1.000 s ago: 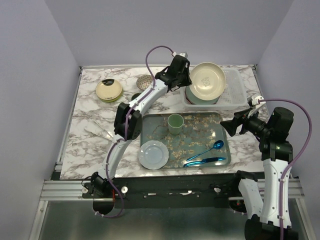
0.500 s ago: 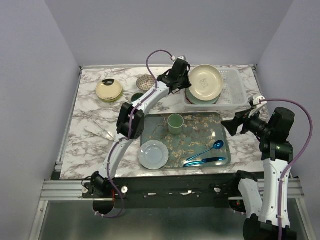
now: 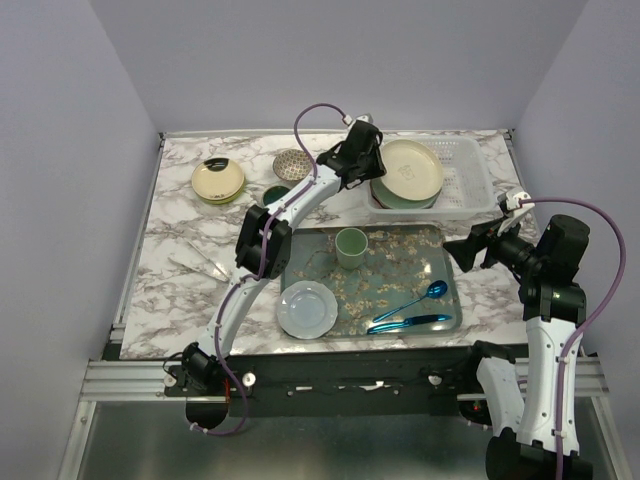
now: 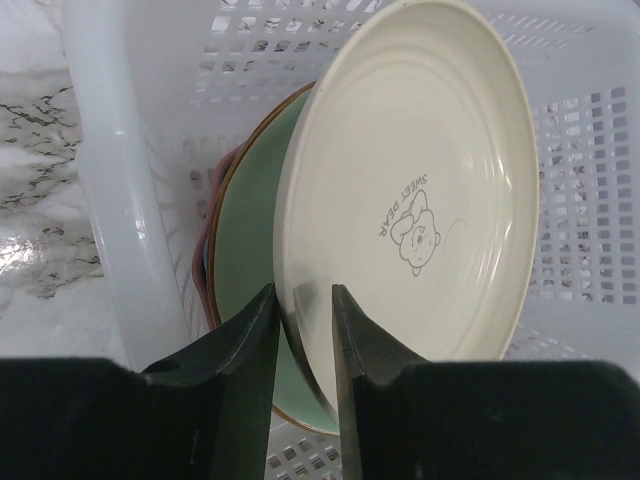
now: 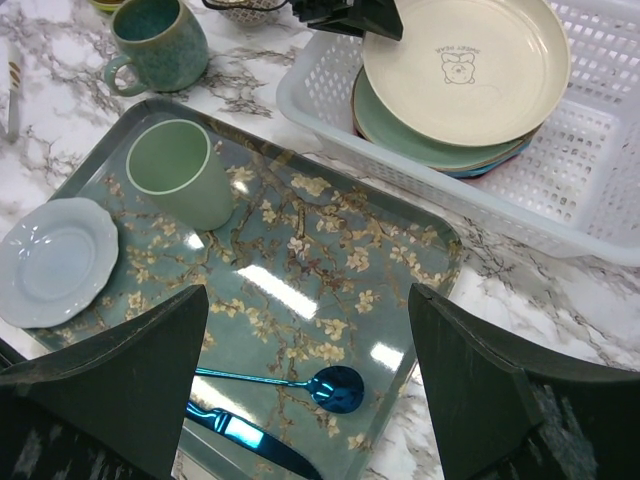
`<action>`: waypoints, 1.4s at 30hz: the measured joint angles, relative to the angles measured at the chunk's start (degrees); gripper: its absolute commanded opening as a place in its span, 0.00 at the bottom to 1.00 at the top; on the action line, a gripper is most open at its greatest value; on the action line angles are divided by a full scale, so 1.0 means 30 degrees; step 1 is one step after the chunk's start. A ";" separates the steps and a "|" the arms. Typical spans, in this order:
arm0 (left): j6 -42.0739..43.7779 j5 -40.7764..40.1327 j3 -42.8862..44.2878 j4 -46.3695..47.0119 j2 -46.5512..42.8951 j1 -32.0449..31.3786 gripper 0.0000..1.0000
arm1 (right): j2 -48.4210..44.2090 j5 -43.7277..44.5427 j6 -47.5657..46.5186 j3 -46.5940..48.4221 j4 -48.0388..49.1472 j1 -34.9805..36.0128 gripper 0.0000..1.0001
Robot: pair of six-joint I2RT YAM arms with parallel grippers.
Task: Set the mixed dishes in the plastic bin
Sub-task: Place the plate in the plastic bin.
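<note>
The white lattice plastic bin (image 3: 472, 207) (image 4: 110, 200) (image 5: 600, 200) stands at the back right. Inside it a cream plate (image 3: 410, 168) (image 4: 420, 200) (image 5: 465, 65) with a bear print lies tilted on a green plate (image 4: 250, 240) (image 5: 400, 135) and other stacked plates. My left gripper (image 3: 372, 165) (image 4: 303, 292) is open at the bin's left end, its jaws parted around the cream plate's rim with a gap showing. My right gripper (image 3: 465, 247) (image 5: 308, 290) hovers wide open and empty over the tray's right side. A yellow dish (image 3: 218, 180), a speckled bowl (image 3: 291, 164) and a dark teal mug (image 3: 275, 193) (image 5: 160, 45) sit on the marble.
A blossom-patterned tray (image 3: 300, 250) (image 5: 300, 250) in front of the bin holds a pale green cup (image 3: 351, 246) (image 5: 180, 170), a small pale blue plate (image 3: 307, 308) (image 5: 55, 260), a blue spoon (image 3: 420, 297) (image 5: 335, 388) and a blue knife (image 3: 410, 322) (image 5: 240, 440).
The cream plate has come down a little onto the stack in the bin. The left jaws have parted from its rim. The right arm has not moved.
</note>
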 measured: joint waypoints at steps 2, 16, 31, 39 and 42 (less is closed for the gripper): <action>-0.0029 0.0000 0.0000 0.0102 0.0000 0.0000 0.47 | 0.0000 0.0000 0.0007 -0.0022 0.0000 -0.0066 0.89; 0.0896 -0.0896 -0.0138 -0.0197 -0.0707 -0.0138 0.66 | 0.0000 -0.0007 0.0000 -0.0044 0.0000 -0.0240 0.89; 0.2412 -0.1472 -0.0860 -0.0270 -0.2076 -0.0117 0.75 | 0.0000 -0.0007 0.0000 -0.0146 0.0000 -0.0488 0.89; 0.3767 -0.1479 -0.5136 0.0911 -0.5574 -0.0117 0.83 | 0.0007 -0.0015 -0.0029 -0.0168 0.0000 -0.0495 0.89; 0.4379 -0.1472 -0.6878 0.1727 -0.7380 -0.0117 0.85 | 0.0007 -0.0022 -0.0117 -0.0211 0.0000 -0.0495 0.89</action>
